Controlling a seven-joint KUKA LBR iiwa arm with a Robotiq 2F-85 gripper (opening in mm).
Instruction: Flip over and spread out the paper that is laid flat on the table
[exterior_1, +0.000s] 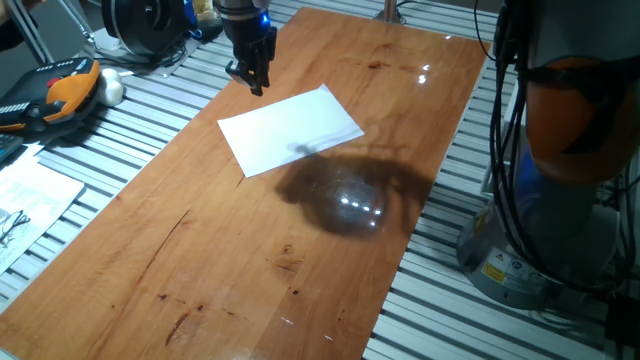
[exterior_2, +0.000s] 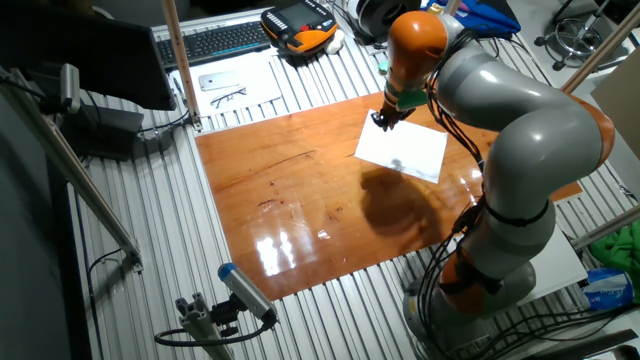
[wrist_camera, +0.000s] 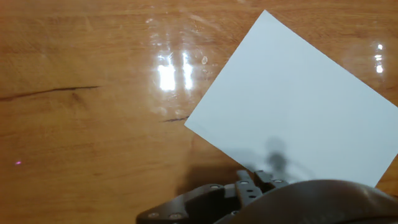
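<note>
The paper (exterior_1: 290, 128) lies flat on the reddish-brown table (exterior_1: 230, 260) with its blank white face up, towards the far end. It also shows in the other fixed view (exterior_2: 402, 150) and fills the right of the hand view (wrist_camera: 298, 106). My gripper (exterior_1: 256, 82) hangs well above the table beside the paper's far left corner, apart from the sheet. It shows at the same corner in the other fixed view (exterior_2: 382, 121). Its fingers (wrist_camera: 247, 182) stand close together at the bottom of the hand view and hold nothing.
A printed sheet with wire spectacles (exterior_1: 20, 205) lies on the grey slatted surface (exterior_1: 130, 130) left of the table. An orange and black device (exterior_1: 62, 90) and cables lie beyond it. A keyboard (exterior_2: 215, 40) lies in front of the device. The arm's base (exterior_1: 560, 150) stands to the right.
</note>
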